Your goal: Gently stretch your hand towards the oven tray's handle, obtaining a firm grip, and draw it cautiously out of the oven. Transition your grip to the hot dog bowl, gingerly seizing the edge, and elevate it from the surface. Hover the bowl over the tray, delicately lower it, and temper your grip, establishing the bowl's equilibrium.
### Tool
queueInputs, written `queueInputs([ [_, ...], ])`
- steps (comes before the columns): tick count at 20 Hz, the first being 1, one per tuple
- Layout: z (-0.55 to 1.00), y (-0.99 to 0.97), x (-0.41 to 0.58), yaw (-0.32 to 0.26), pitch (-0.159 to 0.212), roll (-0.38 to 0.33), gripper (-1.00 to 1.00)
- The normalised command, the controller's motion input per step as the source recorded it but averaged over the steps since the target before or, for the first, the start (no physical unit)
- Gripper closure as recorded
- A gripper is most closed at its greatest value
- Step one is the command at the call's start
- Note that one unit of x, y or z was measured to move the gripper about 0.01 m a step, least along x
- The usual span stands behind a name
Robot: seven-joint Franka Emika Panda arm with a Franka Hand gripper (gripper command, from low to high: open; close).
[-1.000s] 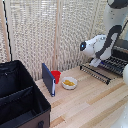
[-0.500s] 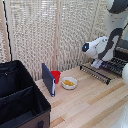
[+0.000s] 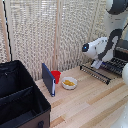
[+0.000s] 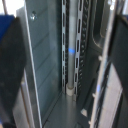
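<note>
The oven tray (image 3: pixel 102 73), a black wire rack, sticks out of the dark oven (image 3: pixel 123 54) at the exterior view's right. Its handle (image 3: pixel 94 73) is the thin bar along the front edge. My gripper (image 3: pixel 95 64) hangs just above that end of the rack. In the wrist view the dark fingers (image 4: pixel 11 75) stand far apart at both picture edges, open, with blurred grey metal and slotted bars (image 4: pixel 65 50) between them and nothing held. The hot dog bowl (image 3: pixel 69 83), white with yellow food, sits on the wooden table (image 3: pixel 90 105), well apart from the gripper.
A small red cup (image 3: pixel 56 76) and an upright blue slab (image 3: pixel 48 79) stand beside the bowl. A big black bin (image 3: pixel 20 100) fills the exterior view's lower left. A pale slatted screen (image 3: pixel 45 35) backs the table.
</note>
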Motion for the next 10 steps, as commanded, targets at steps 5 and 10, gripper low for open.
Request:
queueInputs([
  [5,0.17,-0.11,-0.013,0.019,0.008,0.009,1.0],
  [10,0.14,-0.04,-0.004,0.061,0.04,0.011,1.0],
])
